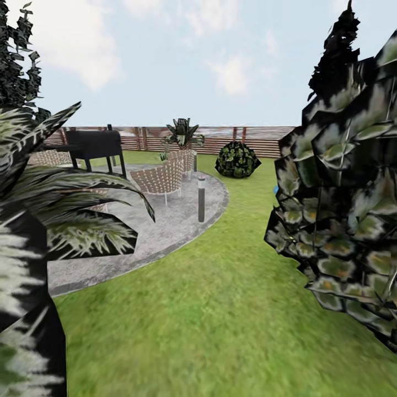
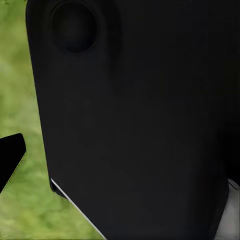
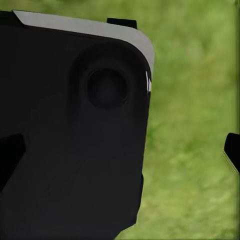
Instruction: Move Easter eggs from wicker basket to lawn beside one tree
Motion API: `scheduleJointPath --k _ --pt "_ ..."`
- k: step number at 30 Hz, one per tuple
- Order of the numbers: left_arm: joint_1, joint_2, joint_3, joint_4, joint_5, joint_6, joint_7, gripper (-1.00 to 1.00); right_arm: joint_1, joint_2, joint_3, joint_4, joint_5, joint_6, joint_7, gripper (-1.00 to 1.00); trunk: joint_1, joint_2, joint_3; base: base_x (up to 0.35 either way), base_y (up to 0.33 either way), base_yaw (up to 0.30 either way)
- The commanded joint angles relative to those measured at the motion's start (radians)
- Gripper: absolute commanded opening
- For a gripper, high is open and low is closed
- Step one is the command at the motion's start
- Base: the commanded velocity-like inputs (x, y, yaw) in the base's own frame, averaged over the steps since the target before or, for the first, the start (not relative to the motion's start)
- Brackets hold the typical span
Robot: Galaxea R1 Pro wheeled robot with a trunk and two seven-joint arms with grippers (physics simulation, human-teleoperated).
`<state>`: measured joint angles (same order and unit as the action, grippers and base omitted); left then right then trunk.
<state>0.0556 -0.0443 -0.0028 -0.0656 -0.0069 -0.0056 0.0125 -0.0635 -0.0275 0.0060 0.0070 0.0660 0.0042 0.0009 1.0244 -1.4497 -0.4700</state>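
Eggs and basket out of sight; lawn (image 1: 220, 309) ahead, paved patio (image 1: 165, 231) at ten o'clock. Fingers spread apart. Eggs probably light, smooth, slippery: best gripped across the middle.

This is a garden (image 1: 237, 309) behind a home. Green lawn (image 1: 220, 331) covers the ground. A round grey patio (image 1: 165, 231) holds woven chairs (image 1: 160, 179) and a black grill (image 1: 96, 146). A brown wooden fence (image 1: 264, 139) runs along the back, under an open sky with clouds. Bushes (image 1: 237, 160) and leafy plants (image 1: 342, 209) grow around.
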Motion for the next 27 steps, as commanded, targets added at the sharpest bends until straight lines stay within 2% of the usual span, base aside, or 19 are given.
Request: scheduleJointPath --k 1,8,12,18,27 --pt "0.000 0.000 0.000 -0.002 -0.001 -0.001 0.001 1.00 -0.001 0.000 0.000 0.001 0.007 0.000 0.000 1.00 0.001 0.000 -0.001 0.334 0.000 0.000" --pt "0.001 0.000 0.000 -0.002 -0.001 -0.001 0.001 1.00 -0.001 0.000 0.000 0.001 0.008 0.000 0.001 1.00 0.001 0.000 -0.001 0.331 -0.041 0.000" --pt "0.000 0.000 0.000 -0.002 -0.001 0.000 0.001 1.00 -0.001 0.000 0.000 0.015 0.009 -0.004 0.001 1.00 0.001 0.000 -0.001 0.305 -0.190 -0.028" --pt "0.000 0.000 -0.001 -0.002 -0.002 0.000 0.001 1.00 -0.001 0.000 0.000 0.023 0.009 -0.006 -0.001 1.00 0.001 0.000 -0.002 0.288 -0.214 -0.191" --pt "0.001 0.001 -0.001 -0.002 -0.002 0.000 0.001 1.00 -0.001 0.000 0.000 0.024 0.009 -0.006 0.000 1.00 0.001 0.000 -0.002 0.285 -0.216 -0.013"
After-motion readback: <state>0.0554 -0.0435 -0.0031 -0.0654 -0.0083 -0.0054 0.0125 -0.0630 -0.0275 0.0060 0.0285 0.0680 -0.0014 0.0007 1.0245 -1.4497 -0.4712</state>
